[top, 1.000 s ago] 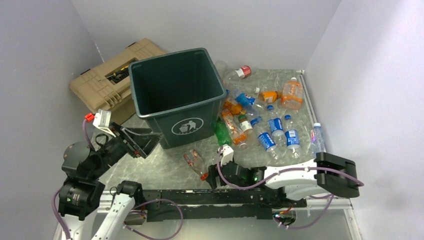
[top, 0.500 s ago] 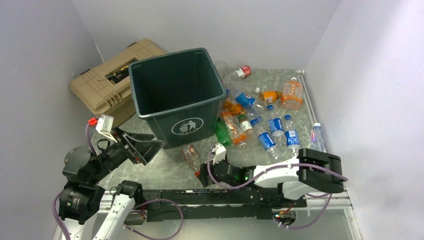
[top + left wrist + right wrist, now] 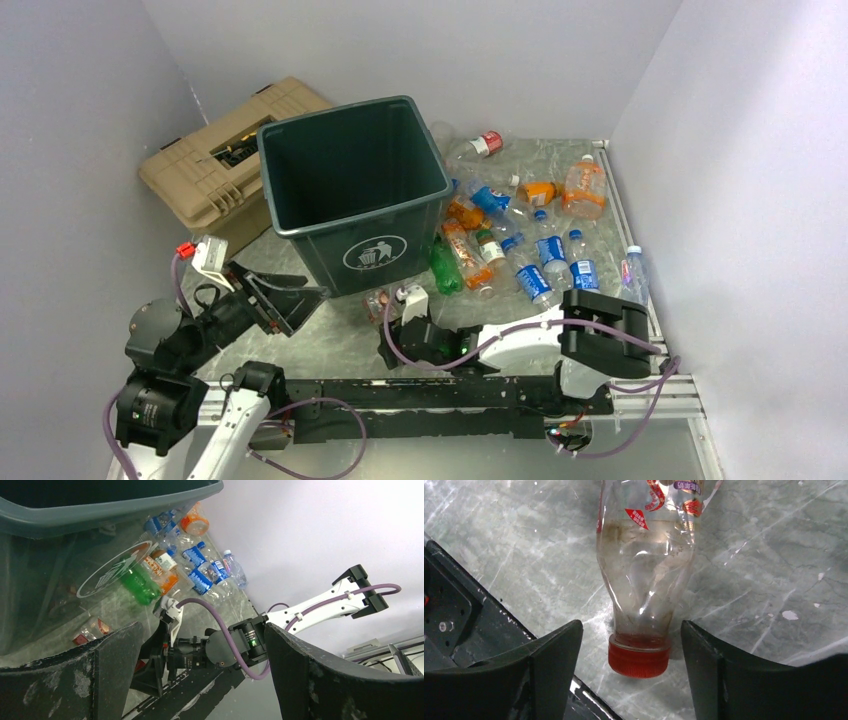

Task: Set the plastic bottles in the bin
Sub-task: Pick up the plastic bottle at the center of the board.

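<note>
Right arm's jaws are spread wide either side of the red-capped end of a clear bottle, not touching it. That bottle lies flat on the table, just in front of the bin. The other bottles are piled to the bin's right. Left jaws hang wide apart and empty by the bin's front left corner.

Pale lavender walls enclose a grey-green marbled tabletop on three sides. Beyond the left gripper, a tan ribbed hard case sits by the wall. Soft, even light falls over everything.
</note>
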Robot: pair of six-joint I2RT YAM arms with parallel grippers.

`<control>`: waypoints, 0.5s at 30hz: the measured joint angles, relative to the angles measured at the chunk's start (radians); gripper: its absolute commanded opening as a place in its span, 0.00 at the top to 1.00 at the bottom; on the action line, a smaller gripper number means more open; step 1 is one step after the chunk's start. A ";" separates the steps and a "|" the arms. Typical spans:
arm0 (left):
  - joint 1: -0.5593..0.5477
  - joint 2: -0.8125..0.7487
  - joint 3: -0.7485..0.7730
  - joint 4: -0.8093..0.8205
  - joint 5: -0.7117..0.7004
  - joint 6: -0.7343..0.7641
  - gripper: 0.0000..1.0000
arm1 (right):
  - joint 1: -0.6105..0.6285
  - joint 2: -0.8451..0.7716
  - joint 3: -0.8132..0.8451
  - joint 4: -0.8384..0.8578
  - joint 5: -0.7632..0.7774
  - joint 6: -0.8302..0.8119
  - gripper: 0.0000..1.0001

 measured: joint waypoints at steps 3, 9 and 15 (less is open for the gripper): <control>0.000 0.000 0.000 -0.020 -0.005 0.002 0.03 | 0.000 0.021 0.019 -0.006 0.018 0.011 0.33; 0.000 0.000 0.000 -0.043 -0.011 0.001 0.03 | 0.000 0.047 0.045 -0.034 0.047 0.013 0.56; 0.000 0.001 0.002 -0.043 -0.012 0.001 0.03 | 0.005 0.028 0.051 -0.088 0.052 0.006 0.76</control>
